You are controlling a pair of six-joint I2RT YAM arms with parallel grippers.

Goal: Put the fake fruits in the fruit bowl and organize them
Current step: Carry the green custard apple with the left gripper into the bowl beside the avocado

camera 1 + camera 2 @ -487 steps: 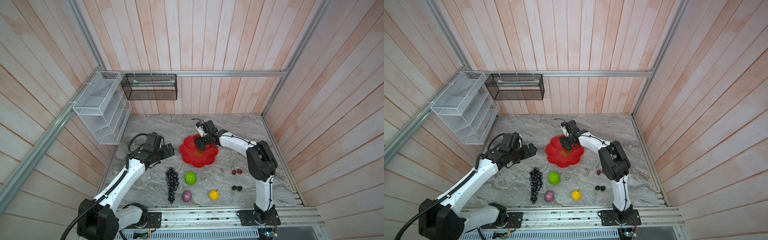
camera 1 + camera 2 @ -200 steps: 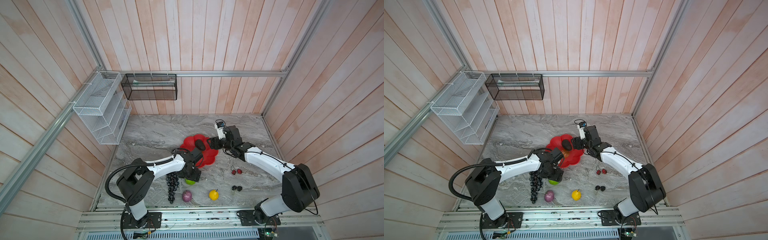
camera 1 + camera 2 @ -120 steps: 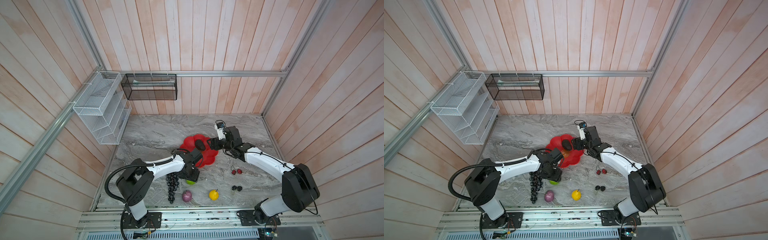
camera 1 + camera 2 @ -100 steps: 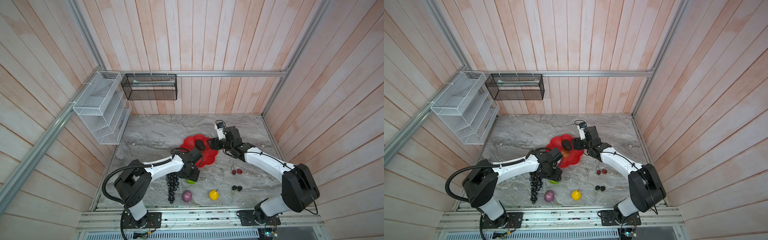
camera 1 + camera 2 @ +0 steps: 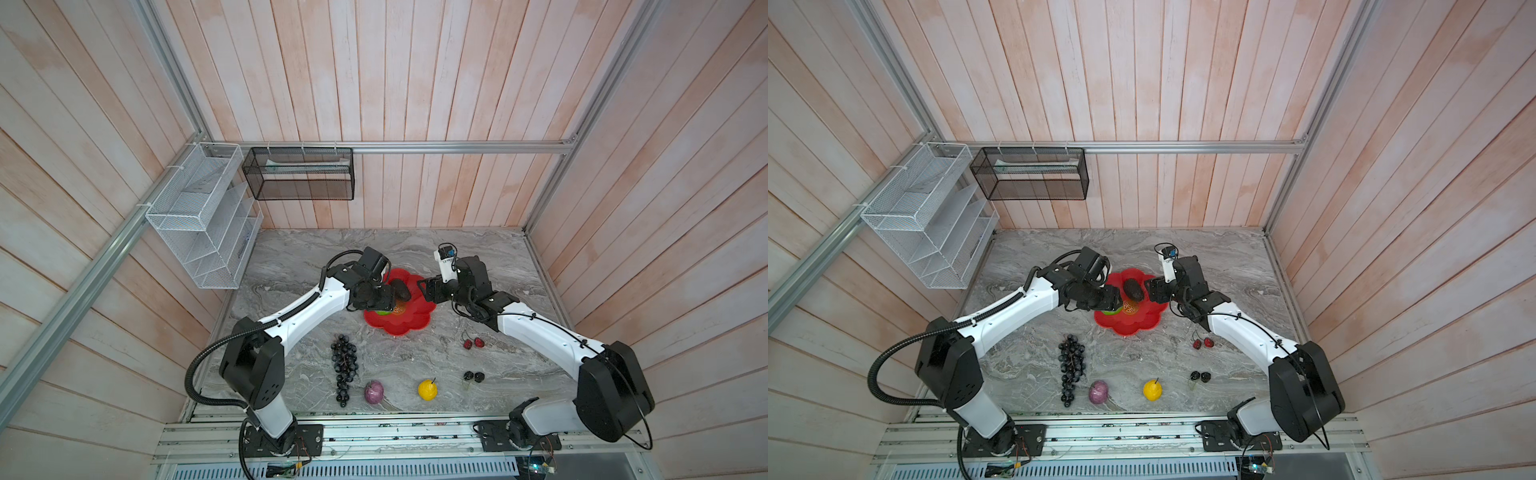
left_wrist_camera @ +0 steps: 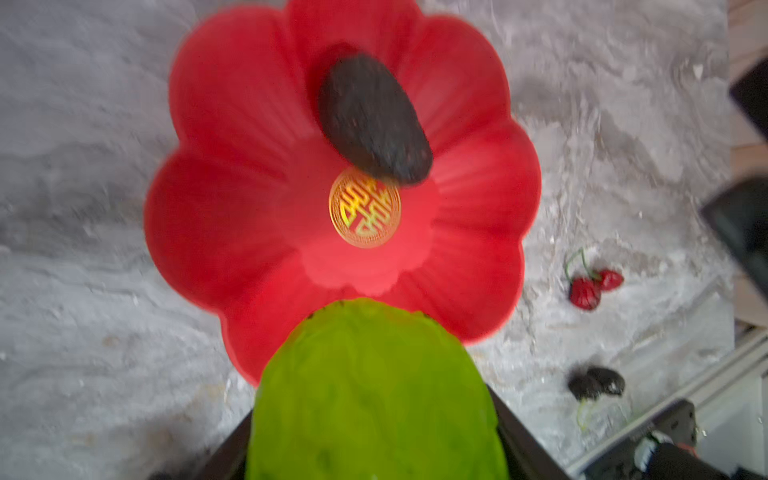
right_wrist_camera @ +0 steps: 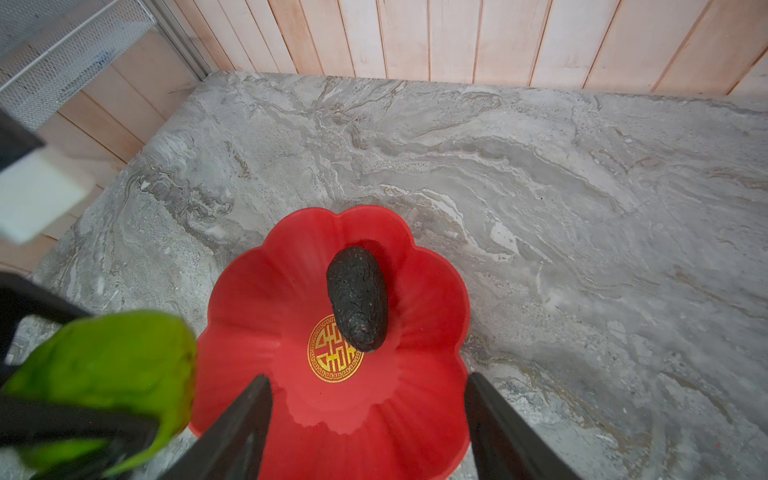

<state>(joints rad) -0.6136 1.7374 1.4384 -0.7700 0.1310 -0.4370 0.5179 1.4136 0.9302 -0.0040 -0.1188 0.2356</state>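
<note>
Jaws at left are gripping the green ball (image 6: pixel 374 395) over the fruit bowl (image 6: pixel 232 166) rim. I'm seeing right jaws gaping, empty.

Bright, even light; the bumpy green ball (image 6: pixel 374 395) looks blurred.

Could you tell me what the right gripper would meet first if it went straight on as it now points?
Probably the fruit bowl, near its gold emblem; the black avocado lies just beyond, though depth is unclear.
</note>
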